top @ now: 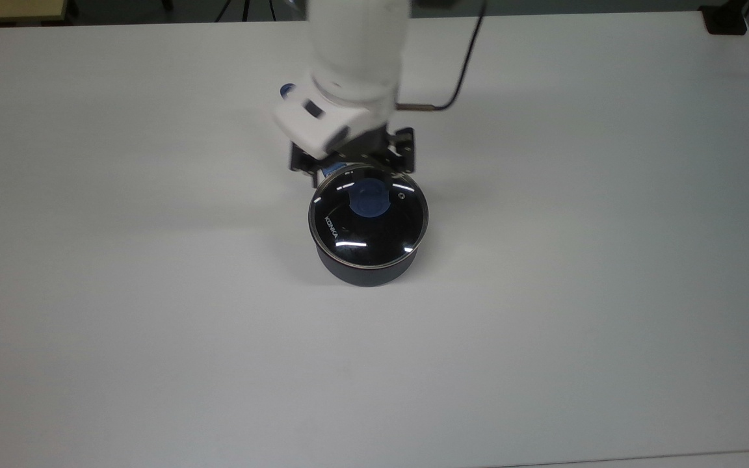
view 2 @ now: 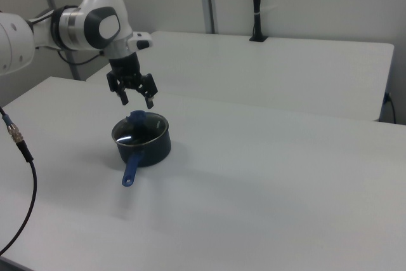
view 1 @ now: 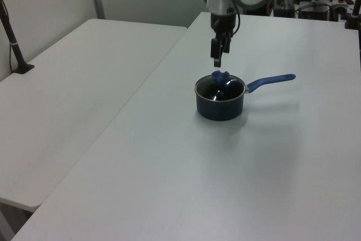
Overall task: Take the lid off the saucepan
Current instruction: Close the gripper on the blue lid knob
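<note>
The saucepan (top: pixel 367 270) (view 1: pixel 220 105) (view 2: pixel 147 146) stands mid-table, dark, with the glass lid (top: pixel 368 221) (view 1: pixel 220 88) (view 2: pixel 136 131) seated on it. The lid's blue knob (top: pixel 369 199) (view 1: pixel 220 75) (view 2: pixel 137 117) is at its centre. The pan's blue handle (view 1: pixel 272 80) (view 2: pixel 131 169) points to the left view's right; in the top view the arm covers most of it. My gripper (top: pixel 352 162) (view 1: pixel 217 60) (view 2: pixel 137 100) hangs open a little above the knob, fingers pointing down, touching nothing.
The white table (top: pixel 153 325) has free surface all round the pan. A second table (view 1: pixel 84 83) (view 2: pixel 285 61) adjoins it. A black cable (top: pixel 465 65) trails from the arm. A black post (view 1: pixel 11 32) (view 2: pixel 255 4) stands on the second table.
</note>
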You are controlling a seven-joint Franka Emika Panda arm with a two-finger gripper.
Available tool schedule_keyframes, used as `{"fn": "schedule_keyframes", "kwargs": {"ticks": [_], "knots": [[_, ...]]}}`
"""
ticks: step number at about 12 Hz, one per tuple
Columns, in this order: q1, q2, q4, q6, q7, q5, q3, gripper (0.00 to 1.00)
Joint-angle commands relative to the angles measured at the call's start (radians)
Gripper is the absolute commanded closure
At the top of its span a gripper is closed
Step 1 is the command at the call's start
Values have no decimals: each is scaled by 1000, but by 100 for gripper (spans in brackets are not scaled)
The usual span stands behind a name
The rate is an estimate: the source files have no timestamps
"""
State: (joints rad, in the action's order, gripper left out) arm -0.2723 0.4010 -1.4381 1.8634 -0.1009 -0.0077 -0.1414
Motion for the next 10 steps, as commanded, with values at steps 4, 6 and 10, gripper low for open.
{"fn": "schedule_keyframes", "kwargs": {"ticks": [4,6,10], "knots": [[-31,55,-2,81,12,11,-7,3],[-33,68,-5,100,12,5,-6,9],[-50,68,-16,99,12,2,-4,23]]}}
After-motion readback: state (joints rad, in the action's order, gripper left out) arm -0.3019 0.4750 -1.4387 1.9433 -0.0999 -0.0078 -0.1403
